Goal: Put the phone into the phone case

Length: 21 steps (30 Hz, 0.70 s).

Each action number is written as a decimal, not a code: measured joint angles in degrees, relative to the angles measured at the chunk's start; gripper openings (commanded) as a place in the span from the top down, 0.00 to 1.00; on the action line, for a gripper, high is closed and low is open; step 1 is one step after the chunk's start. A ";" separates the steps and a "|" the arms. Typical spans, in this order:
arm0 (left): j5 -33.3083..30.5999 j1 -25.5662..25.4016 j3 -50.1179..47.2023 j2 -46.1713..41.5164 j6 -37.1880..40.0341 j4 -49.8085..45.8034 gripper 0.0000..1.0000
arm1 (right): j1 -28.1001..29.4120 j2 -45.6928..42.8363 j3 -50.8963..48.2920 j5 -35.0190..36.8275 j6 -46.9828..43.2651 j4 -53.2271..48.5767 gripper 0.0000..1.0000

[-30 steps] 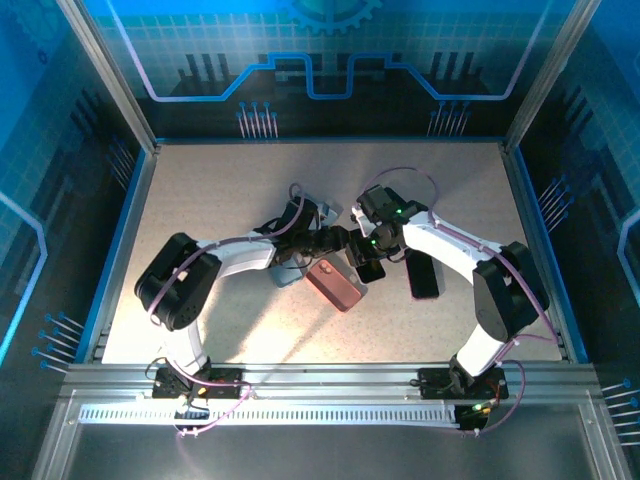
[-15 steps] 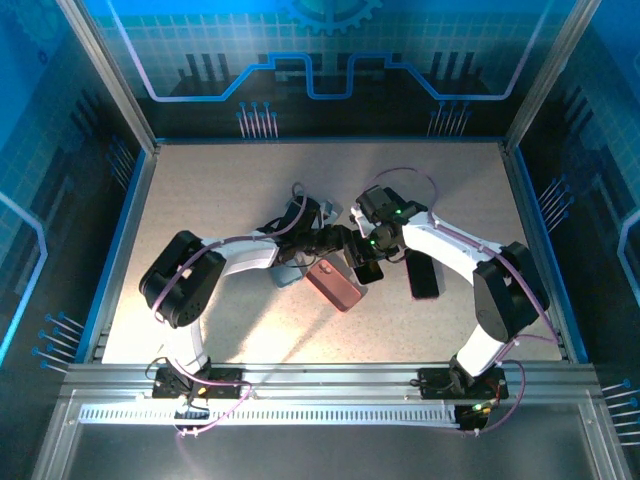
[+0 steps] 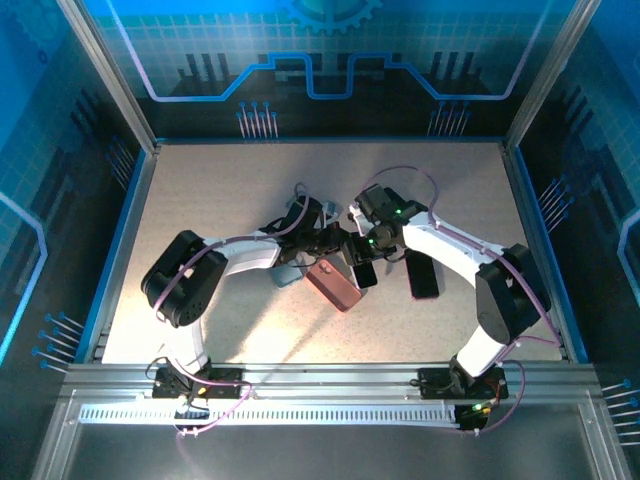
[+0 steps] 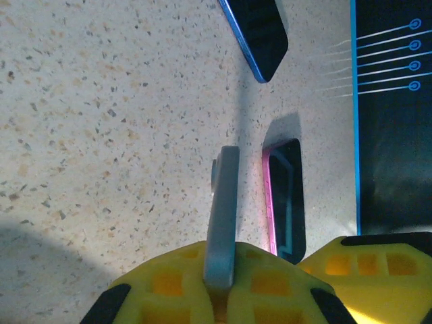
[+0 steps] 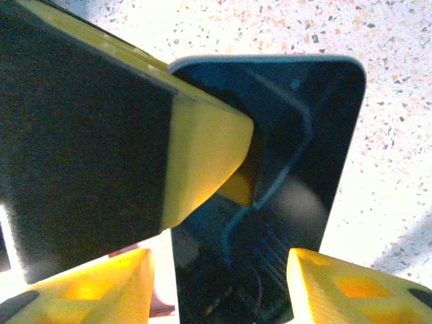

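The phone point(image 5: 283, 135), dark and glossy with a pale grey-blue rim, is held up between both grippers near the table's middle point(image 3: 366, 270). My left gripper point(image 4: 221, 263) is shut on it, and the phone point(image 4: 224, 196) runs away from the fingers edge-on. In the right wrist view that left finger point(image 5: 202, 155) presses on the screen. My right gripper point(image 5: 219, 283) is open astride the phone, with a bright gap at its left finger. From above, the left gripper point(image 3: 338, 245) and right gripper point(image 3: 362, 262) nearly meet. The pink phone case point(image 3: 335, 288) lies flat just below them.
A second black phone point(image 3: 422, 274) with a blue edge point(image 4: 260, 34) lies to the right. A grey-blue item point(image 3: 286, 276) rests under the left forearm. A dark glossy slab with a pink rim point(image 4: 287, 196) sits right of the left fingers. Frame rails point(image 3: 130, 230) border the table.
My left gripper has closed from half open onto the phone's edge and crept slightly toward the right gripper. The right gripper's fingers have narrowed a little. The pink case has not moved.
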 measured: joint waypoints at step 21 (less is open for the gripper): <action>-11.91 -0.04 -0.11 -9.49 -0.76 -0.74 1.00 | -4.04 -16.48 -12.50 -3.56 7.32 8.22 0.31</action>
